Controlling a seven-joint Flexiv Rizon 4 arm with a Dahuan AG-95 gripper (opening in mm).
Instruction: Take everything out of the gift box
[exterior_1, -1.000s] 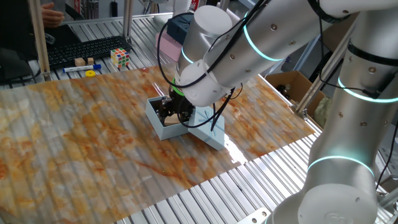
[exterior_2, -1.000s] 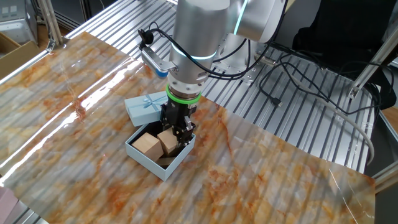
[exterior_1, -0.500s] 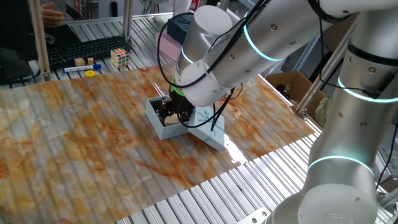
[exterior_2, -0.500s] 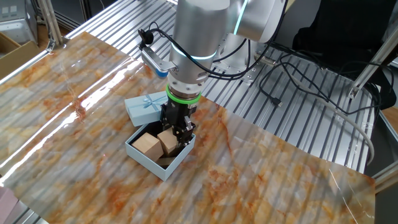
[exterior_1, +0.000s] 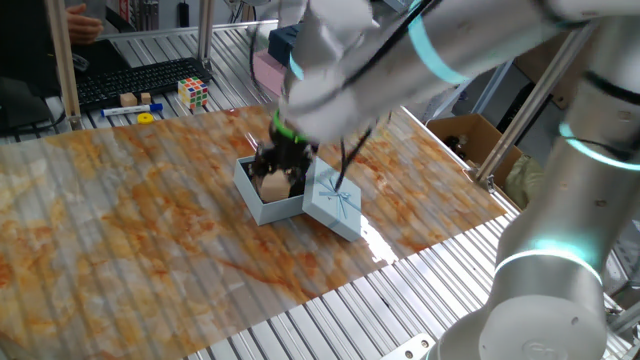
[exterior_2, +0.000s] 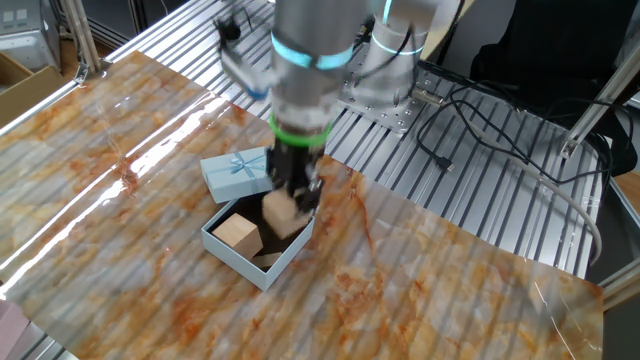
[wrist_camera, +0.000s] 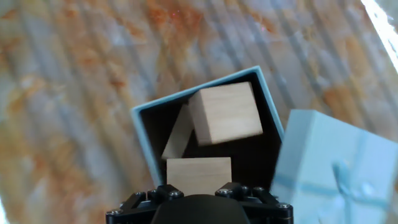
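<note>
Raised since the earlier frame, the gripper (exterior_2: 292, 205) has its jaws pinching one wooden block (exterior_2: 285, 214) just above the gift box (exterior_2: 243, 262) on the worktop; first removal underway; other blocks (exterior_2: 236, 235) remain inside.

Arm: single silver arm, reaching out over the table; blurred in both fixed views.
Wrist: upright, green ring above the hand, black cables running alongside.
Gripper (exterior_2: 291, 212): points straight down; black fingers closed on a wooden block (exterior_2: 284, 214), block clamped between them.
Gripper height: block hangs clear above the gift box (exterior_2: 246, 266) floor in the other fixed view.
Hand view: the black gripper base, finger linkages and held block show at the bottom edge; fingertips cannot be made out.
</note>
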